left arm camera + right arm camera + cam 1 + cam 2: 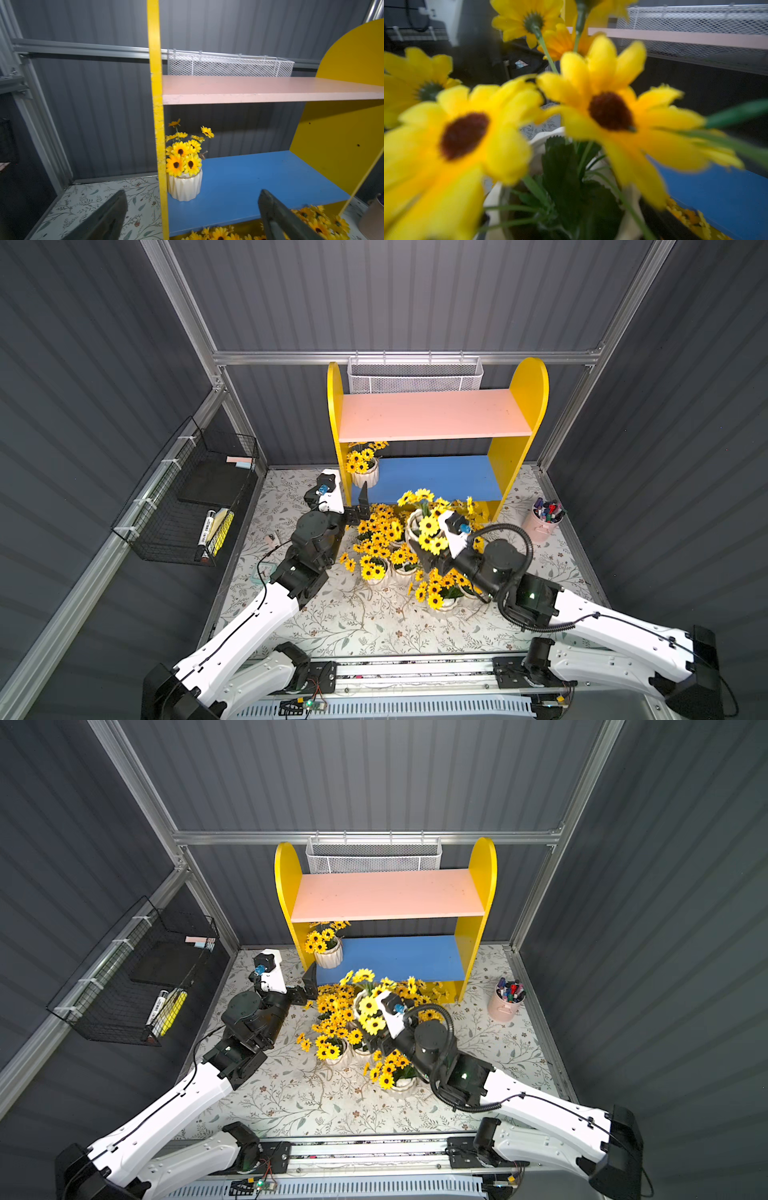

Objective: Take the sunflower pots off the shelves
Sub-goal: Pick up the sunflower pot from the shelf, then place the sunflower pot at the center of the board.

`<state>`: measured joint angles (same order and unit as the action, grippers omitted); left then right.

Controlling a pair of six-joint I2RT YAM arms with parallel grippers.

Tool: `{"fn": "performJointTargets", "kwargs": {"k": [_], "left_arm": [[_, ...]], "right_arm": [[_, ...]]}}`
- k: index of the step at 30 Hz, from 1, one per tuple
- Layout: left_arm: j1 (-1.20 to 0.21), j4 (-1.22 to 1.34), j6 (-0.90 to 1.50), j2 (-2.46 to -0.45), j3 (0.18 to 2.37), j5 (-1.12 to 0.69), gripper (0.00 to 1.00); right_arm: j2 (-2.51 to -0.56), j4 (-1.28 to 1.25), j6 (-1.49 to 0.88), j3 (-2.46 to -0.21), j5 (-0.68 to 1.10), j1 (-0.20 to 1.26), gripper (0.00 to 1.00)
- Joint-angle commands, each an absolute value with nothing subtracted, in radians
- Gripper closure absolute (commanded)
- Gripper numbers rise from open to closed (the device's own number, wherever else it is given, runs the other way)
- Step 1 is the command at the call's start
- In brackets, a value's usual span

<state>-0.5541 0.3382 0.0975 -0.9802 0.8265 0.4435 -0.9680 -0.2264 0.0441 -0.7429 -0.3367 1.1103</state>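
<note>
Left wrist view showed one sunflower pot (184,187) still on the shelves (342,124), at the end of the blue lower board (270,176), just beside the yellow side panel (160,145). Pink upper board (259,87) was bare. Other pots (380,547) stood bunched on the table (353,626) in front, so task was prob. nearly done. Left gripper (192,194) gaped wide, short of that last pot. Right gripper (430,558) sat at another pot (413,526) off the shelves w/ blooms hiding its jaws, so grip couldn't be told.
</note>
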Motion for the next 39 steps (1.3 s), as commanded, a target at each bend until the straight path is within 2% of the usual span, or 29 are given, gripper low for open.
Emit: {"fn": "performJointTargets", "kwargs": {"k": [1,5,9,18,26,36,39], "left_arm": [[-0.549,0.363,0.063,-0.935,0.801,0.545,0.0],[-0.549,0.379,0.052,-0.917,0.789,0.548,0.01],[-0.548,0.382,0.052,-0.917,0.787,0.544,0.01],[-0.549,0.388,0.047,-0.92,0.78,0.541,0.0],[-0.549,0.398,0.028,-0.924,0.775,0.539,0.0],[-0.549,0.407,0.012,-0.937,0.772,0.538,0.01],[-0.549,0.407,0.012,-0.943,0.771,0.534,0.01]], "right_arm": [[-0.965,-0.289,0.09,-0.707,-0.51,1.27,1.0],[-1.039,-0.355,0.041,-0.654,-0.59,1.41,1.0],[-1.143,-0.484,-0.012,-0.597,-0.605,1.454,1.0],[-1.516,-0.729,-0.126,-0.595,-0.676,1.497,1.0],[-1.762,-1.024,-0.057,-0.591,-0.704,1.499,1.0],[-1.95,-1.257,-0.025,-0.554,-0.718,1.475,1.0],[-1.946,-1.226,-0.037,-0.55,-0.692,1.471,0.87]]}}
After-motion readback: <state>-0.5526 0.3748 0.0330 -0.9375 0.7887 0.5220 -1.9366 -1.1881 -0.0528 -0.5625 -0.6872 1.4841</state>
